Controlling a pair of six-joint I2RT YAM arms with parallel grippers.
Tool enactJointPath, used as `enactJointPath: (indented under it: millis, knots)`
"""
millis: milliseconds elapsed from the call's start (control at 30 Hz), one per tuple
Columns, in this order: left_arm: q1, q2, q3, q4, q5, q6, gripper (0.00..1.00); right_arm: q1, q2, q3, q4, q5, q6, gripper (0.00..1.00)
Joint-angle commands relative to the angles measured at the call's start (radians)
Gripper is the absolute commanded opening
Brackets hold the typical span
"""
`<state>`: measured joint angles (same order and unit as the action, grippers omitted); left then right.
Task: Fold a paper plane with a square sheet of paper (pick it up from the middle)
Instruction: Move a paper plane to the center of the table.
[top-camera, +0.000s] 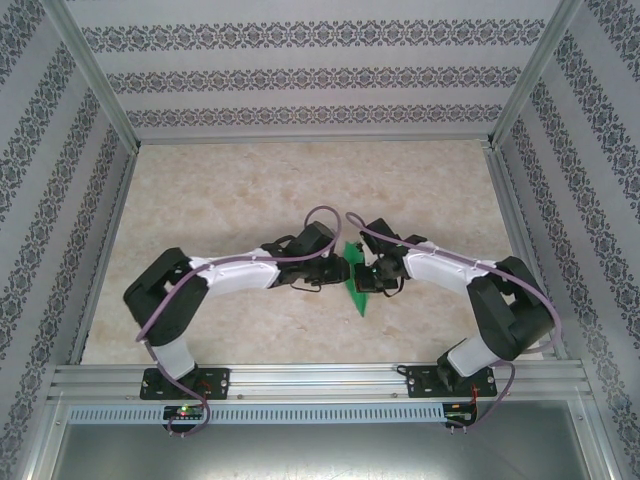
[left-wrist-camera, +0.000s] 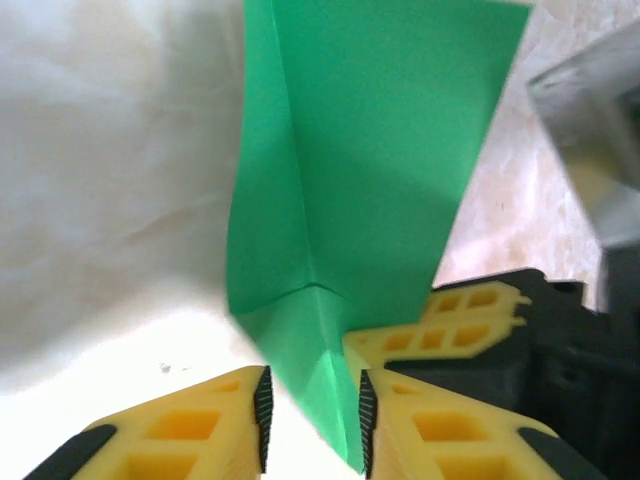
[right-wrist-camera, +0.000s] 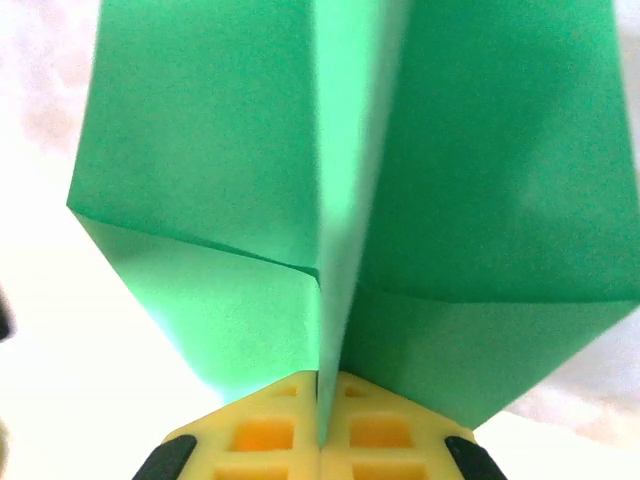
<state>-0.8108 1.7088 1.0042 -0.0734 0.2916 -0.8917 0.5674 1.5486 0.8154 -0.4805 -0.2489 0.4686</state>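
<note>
The bright green paper plane (top-camera: 357, 293) hangs above the table between the two arms, folded along a centre crease with slanted flaps. My right gripper (right-wrist-camera: 322, 388) is shut on the crease, and the plane (right-wrist-camera: 200, 150) spreads out on both sides above the pads. My left gripper (left-wrist-camera: 312, 405) is open. The pointed lower end of the plane (left-wrist-camera: 370, 180) is beyond its jaws, which hold nothing. In the left wrist view the right gripper's yellow fingers (left-wrist-camera: 455, 318) show just behind the paper. Both grippers (top-camera: 345, 272) (top-camera: 364, 276) meet at mid-table.
The beige marbled table (top-camera: 250, 190) lies under the arms, with aluminium frame rails (top-camera: 300, 380) at the near edge and patterned walls around. A grey metal part (left-wrist-camera: 590, 120) shows at the upper right of the left wrist view.
</note>
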Motion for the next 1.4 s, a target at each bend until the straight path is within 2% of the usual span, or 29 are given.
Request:
enactJointPath:
  millis: [0, 133, 300, 467, 833, 1000, 1200, 1233, 1367]
  knots:
    - [0.044, -0.137, -0.053, -0.098, -0.031, 0.059, 0.36, 0.054, 0.043, 0.065, -0.066, 0.085, 0.032, 0.01]
    - [0.109, -0.241, -0.114, -0.209, -0.026, 0.107, 0.4, 0.11, 0.114, 0.128, -0.071, 0.1, 0.042, 0.07]
    - [0.162, -0.334, -0.204, -0.231, 0.003, 0.115, 0.43, 0.157, 0.175, 0.192, -0.092, 0.132, 0.056, 0.14]
    - [0.177, -0.36, -0.235, -0.24, 0.02, 0.118, 0.43, 0.199, 0.233, 0.247, -0.106, 0.145, 0.061, 0.19]
    - [0.186, -0.376, -0.269, -0.244, 0.019, 0.123, 0.44, 0.258, 0.318, 0.292, -0.144, 0.221, 0.078, 0.18]
    - [0.188, -0.373, -0.267, -0.241, 0.018, 0.124, 0.44, 0.255, 0.318, 0.307, -0.162, 0.224, 0.104, 0.2]
    - [0.188, -0.388, -0.185, -0.352, -0.06, 0.205, 0.47, 0.236, 0.188, 0.312, -0.163, 0.186, 0.109, 0.31]
    - [0.188, -0.401, -0.163, -0.382, -0.09, 0.225, 0.53, 0.226, 0.159, 0.316, -0.179, 0.186, 0.102, 0.33]
    - [0.195, -0.435, -0.083, -0.502, -0.233, 0.314, 0.61, 0.18, 0.058, 0.33, -0.244, 0.168, 0.041, 0.4]
